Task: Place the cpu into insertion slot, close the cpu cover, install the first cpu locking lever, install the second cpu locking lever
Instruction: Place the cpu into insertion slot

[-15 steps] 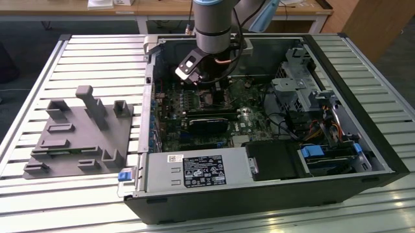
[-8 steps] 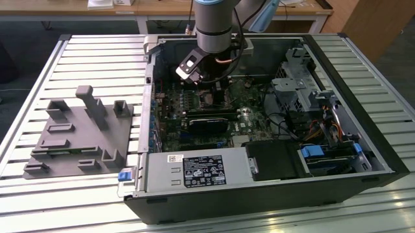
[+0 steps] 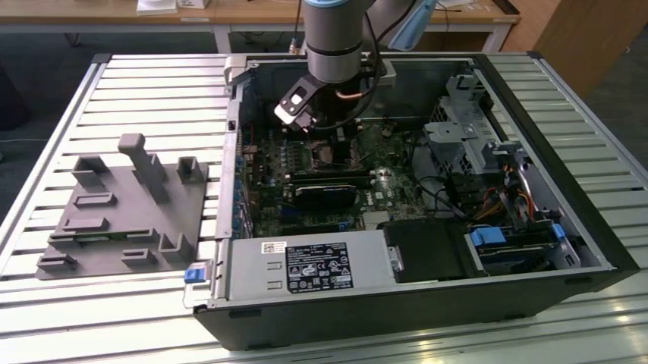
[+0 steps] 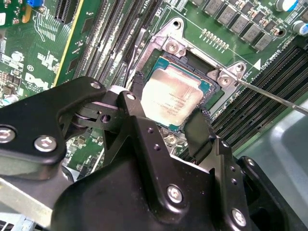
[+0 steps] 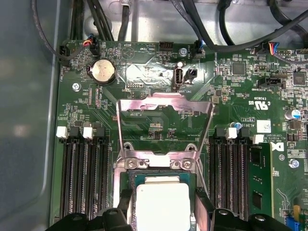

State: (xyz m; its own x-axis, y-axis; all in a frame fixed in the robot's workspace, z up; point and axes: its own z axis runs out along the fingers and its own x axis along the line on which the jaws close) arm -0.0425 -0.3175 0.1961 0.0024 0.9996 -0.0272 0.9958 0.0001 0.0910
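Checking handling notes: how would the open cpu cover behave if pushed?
The cpu cover looks like thin sheet metal, so probably light and slightly springy. It seems hinged beside the cpu, so a push would likely swing it, not slide it.

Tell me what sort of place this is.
Probably a robotics lab or workshop: an open computer case on a slatted metal table, a robot arm reaching into it, wooden desks behind.

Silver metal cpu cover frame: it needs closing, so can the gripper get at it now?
Probably yes: the windowed silver cpu cover lies flipped open close to the black gripper, with nothing lying across it.
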